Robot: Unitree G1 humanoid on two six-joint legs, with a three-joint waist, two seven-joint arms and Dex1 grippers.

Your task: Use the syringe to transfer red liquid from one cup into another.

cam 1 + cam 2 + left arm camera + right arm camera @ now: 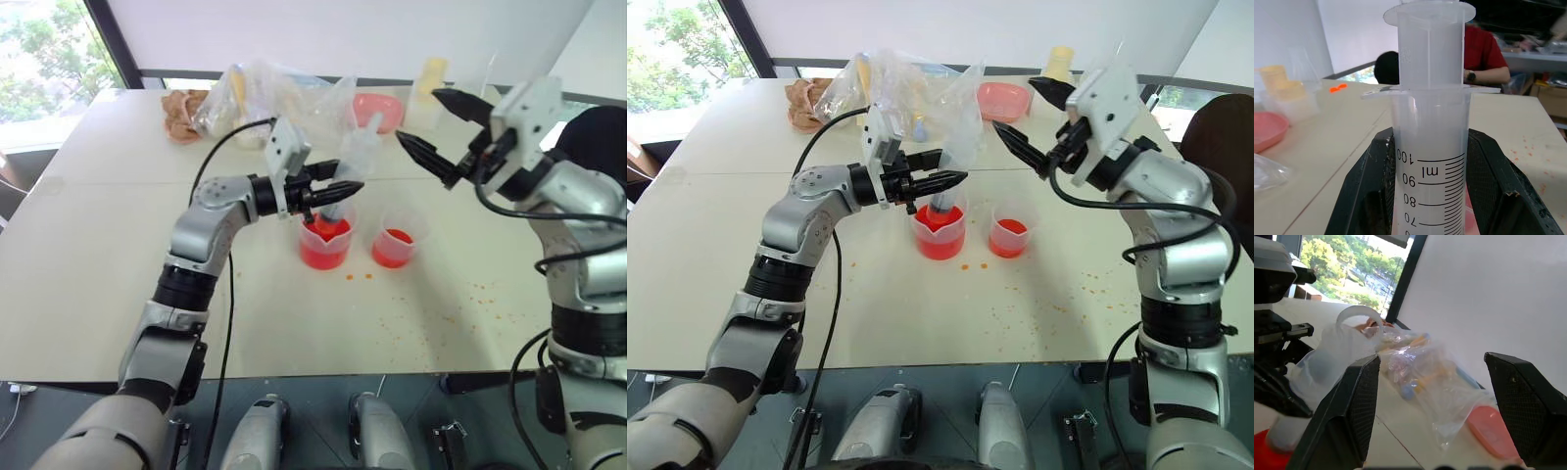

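1. Left eye view: the left gripper is clenched on the syringe, which stands upright with its lower end down in the spouted beaker near the middle of the table. The beaker holds red liquid. Just beside it, toward the table's right edge, sits the smaller cup, also with red in its bottom. Orange droplets are scattered on the table toward the right edge. The right gripper hangs above and apart from the cups, its fingers spread and grasping nothing.

2. Right eye view: a pink bowl and a clear plastic bag lie near the table's far edge, behind the cups.

3. Left wrist view: the black fingers press on both sides of the syringe barrel at the upper volume marks; the white plunger rises above the flange. A person in a red top sits beyond the table.

4. Right wrist view: the right fingers stand wide apart, with the bag and the pink bowl seen between them.
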